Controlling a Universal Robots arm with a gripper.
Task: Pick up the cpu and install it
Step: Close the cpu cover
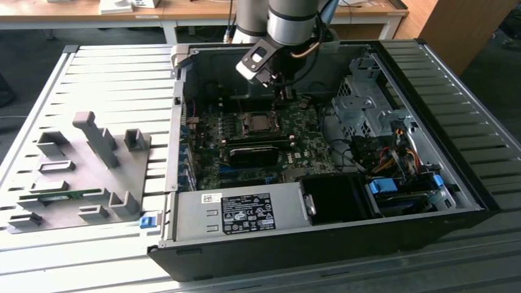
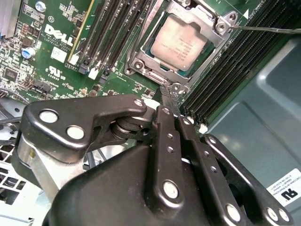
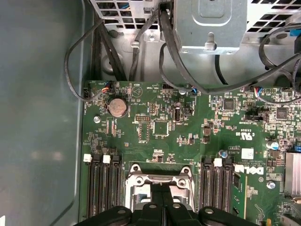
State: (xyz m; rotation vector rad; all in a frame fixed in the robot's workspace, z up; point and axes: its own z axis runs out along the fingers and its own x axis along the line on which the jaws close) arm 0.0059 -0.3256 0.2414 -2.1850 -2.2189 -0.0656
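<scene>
Just beside the cpu (image 2: 178, 43), black memory slots (image 2: 113, 35).

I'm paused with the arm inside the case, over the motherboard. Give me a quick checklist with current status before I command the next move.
1. The cpu inside the socket frame: ok, it lies within the frame in the second wrist view.
2. Gripper empty: ok, jaws closed together, nothing between them.
3. Gripper off the cpu: ok, its tip sits beside the frame's edge, not over the chip.
4. Cpu seated flat: cannot tell.
5. Retention lever latched: cannot tell.
6. Cable bundle away from the arm: ok, it lies toward the exterior view's right of the board.
</scene>
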